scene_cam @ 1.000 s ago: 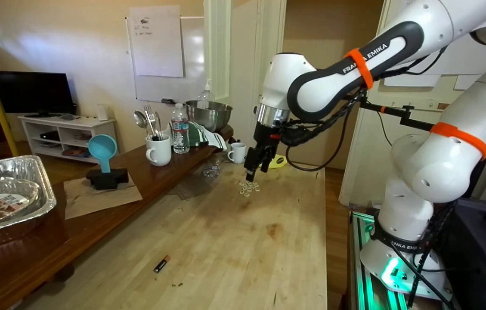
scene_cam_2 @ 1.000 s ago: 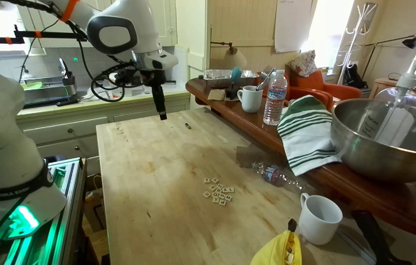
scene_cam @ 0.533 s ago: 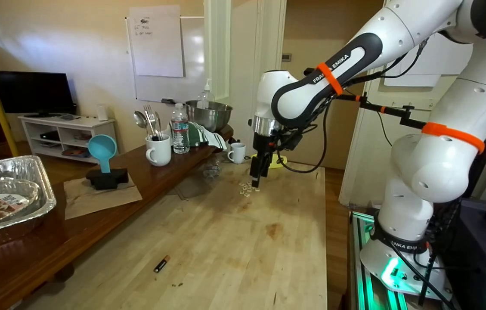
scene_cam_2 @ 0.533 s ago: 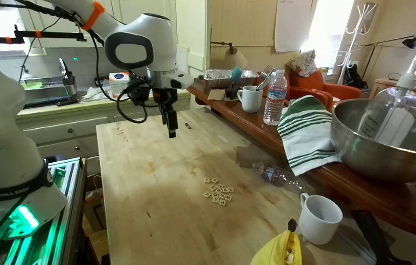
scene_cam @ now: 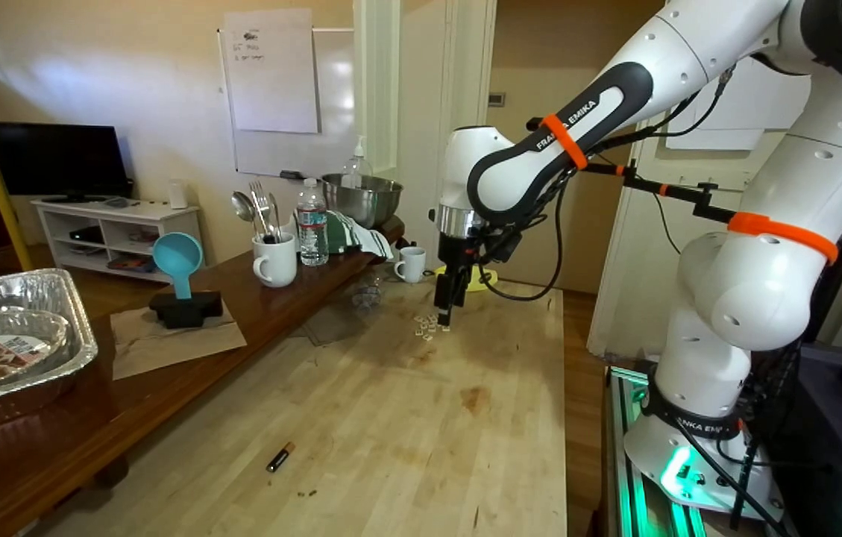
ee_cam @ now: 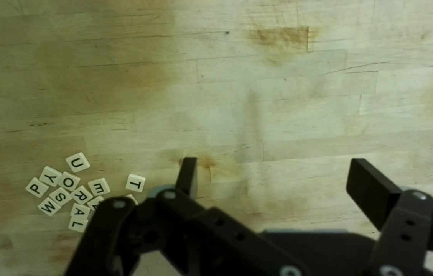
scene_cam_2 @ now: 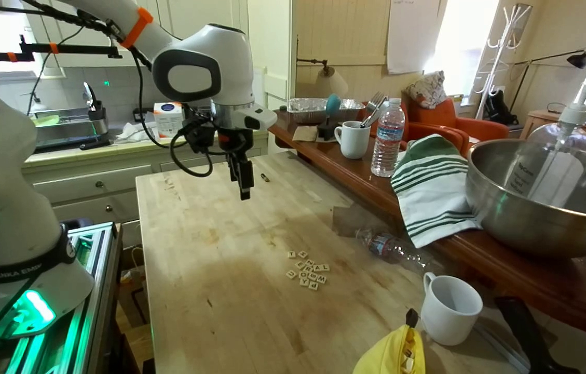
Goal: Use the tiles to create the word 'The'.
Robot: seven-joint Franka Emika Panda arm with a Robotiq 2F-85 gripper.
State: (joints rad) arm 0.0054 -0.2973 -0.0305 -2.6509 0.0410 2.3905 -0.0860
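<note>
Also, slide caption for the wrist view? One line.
Open claw above the stained wooden tabletop; lettered tiles lie at the frame's lower left, some partly hidden.

The hand (ee_cam: 274, 170) has sunk lower over the bench (scene_cam_2: 251, 317) and stands more upright than a second ago. In an exterior view it shows nearer the tiles (scene_cam_2: 308, 268), and in an exterior view the arm (scene_cam: 514, 186) has uncovered a small wall panel (scene_cam: 496, 99).

The pincer (scene_cam: 447, 315) points down in an exterior view; from its tip, the tiles (scene_cam: 432, 326) lie scattered on the surface (scene_cam: 421, 432) between eight and nine o'clock, letters illegible. A mug (scene_cam: 412, 264) sits toward eleven, a yellow thing (scene_cam: 475, 283) toward one, a battery (scene_cam: 280, 457) well apart toward eight.
</note>
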